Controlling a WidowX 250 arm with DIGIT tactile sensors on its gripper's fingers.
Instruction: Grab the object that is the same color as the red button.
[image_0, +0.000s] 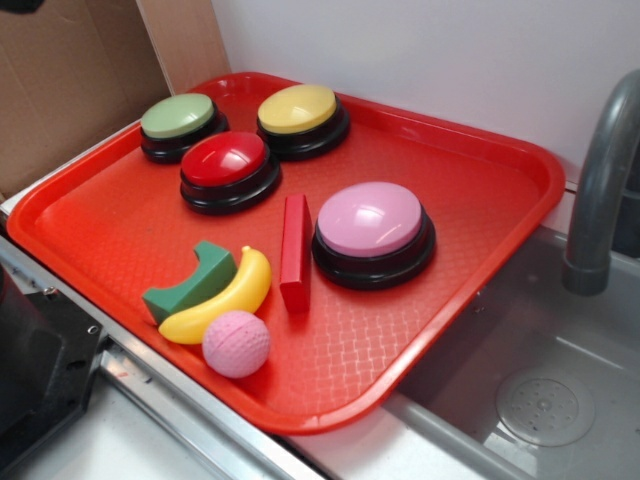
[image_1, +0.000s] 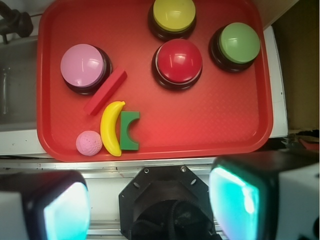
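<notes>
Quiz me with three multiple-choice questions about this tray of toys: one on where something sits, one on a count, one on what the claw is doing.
1. The red block lies beside which button?
A. pink
B. green
C. yellow

2. How many dome buttons are on the red tray?
A. three
B. four
C. five

3. The gripper is:
A. holding the banana
B. pressing a button
C. open, off the tray

Answers:
1. A, the block lies right by the pink button.
2. B, green, yellow, red and pink.
3. C, in the wrist view its fingers stand apart, nothing between them.
</notes>
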